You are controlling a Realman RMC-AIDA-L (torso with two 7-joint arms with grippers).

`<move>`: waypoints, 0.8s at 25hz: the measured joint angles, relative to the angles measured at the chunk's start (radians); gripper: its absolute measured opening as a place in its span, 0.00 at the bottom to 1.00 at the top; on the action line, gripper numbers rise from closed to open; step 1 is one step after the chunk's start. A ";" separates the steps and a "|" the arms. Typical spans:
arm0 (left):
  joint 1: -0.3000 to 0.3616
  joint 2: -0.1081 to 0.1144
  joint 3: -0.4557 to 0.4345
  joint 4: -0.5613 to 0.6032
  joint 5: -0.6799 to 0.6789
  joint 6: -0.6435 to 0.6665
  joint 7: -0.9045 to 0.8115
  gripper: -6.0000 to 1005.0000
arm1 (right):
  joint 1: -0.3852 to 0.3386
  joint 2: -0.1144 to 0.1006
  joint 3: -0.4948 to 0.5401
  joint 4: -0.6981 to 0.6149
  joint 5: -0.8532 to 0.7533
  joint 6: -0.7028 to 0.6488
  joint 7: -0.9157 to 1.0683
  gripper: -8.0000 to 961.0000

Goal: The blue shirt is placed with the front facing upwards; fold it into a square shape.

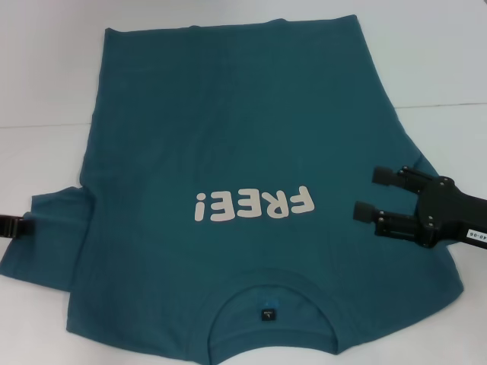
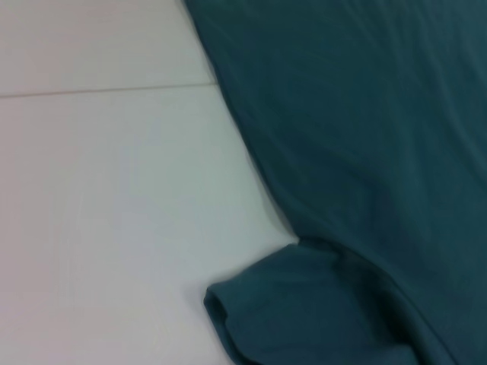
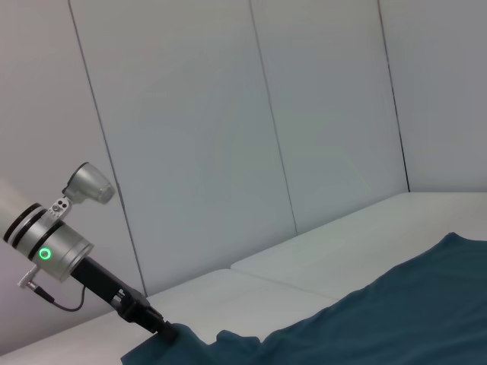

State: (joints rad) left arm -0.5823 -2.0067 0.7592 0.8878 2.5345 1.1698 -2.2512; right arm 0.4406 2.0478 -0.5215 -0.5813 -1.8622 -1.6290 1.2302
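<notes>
Blue shirt spread flat on the white counter, front up, white "FREE!" lettering across the chest and reading upside down from the head camera. Collar and small dark neck label nearest the robot, hem at the far side. Right gripper over the shirt's right sleeve area, two black fingers spread well apart and pointing toward the lettering, nothing between them. Left gripper at the outer edge of the left sleeve, only a black tip showing at the head view's border; nearly closed, with the sleeve's edge caught. Left arm seen from the right wrist camera reaching down to that sleeve's edge, green ring light lit
</notes>
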 joint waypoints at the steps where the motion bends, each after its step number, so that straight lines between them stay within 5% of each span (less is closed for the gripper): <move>1: -0.003 0.002 0.000 -0.002 0.006 0.003 0.000 0.06 | 0.001 0.000 0.000 0.000 0.000 0.000 0.000 0.95; 20: -0.020 0.046 0.002 0.016 0.033 0.035 0.001 0.06 | 0.000 0.004 0.003 0.000 0.006 -0.015 0.009 0.95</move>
State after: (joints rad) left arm -0.6024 -1.9608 0.7608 0.9035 2.5679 1.2052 -2.2504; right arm 0.4404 2.0514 -0.5184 -0.5813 -1.8560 -1.6440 1.2393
